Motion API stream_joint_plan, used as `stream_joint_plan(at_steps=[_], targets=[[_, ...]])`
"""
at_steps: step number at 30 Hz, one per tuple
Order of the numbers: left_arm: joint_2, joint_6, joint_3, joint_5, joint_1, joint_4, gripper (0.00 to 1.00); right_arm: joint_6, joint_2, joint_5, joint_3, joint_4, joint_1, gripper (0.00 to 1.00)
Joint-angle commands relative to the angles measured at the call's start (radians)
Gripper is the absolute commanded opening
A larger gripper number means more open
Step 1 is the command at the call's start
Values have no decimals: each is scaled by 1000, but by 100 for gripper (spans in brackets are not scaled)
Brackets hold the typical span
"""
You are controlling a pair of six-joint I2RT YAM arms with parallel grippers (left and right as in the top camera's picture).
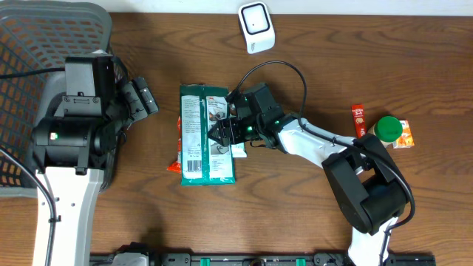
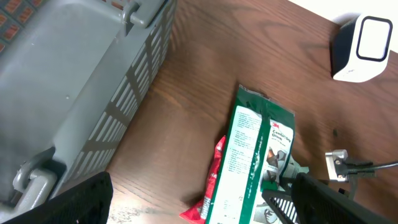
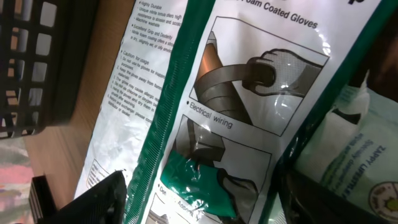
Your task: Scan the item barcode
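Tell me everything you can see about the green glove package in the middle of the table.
The glove package is a flat, glossy plastic pouch, green-edged with white printed panels and pictures of gloved hands. It lies on the wooden table, one corner overlapping a red packet. The right gripper hovers open over its right side; contact is unclear.

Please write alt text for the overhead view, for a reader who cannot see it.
The right claw is over a green-and-white glove package lying flat mid-table. A white scanner stands at the far edge, a grey basket at the left.
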Motion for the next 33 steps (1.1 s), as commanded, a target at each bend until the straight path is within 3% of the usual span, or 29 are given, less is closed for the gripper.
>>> stream_joint_plan(at_steps=[1, 12, 26, 30, 33], targets=[[0, 13, 7, -9, 3, -2, 91, 54, 1, 27, 2, -23, -8, 74], [0, 13, 7, -9, 3, -2, 91, 104, -17, 7, 26, -53, -6, 68], [0, 13, 7, -9, 3, -2, 91, 109, -15, 142, 41, -185, 20, 73], [0, 13, 7, -9, 3, -2, 91, 109, -15, 142, 41, -140, 39, 66], [0, 13, 7, -9, 3, -3, 92, 109, -15, 148, 41, -130, 48, 54]])
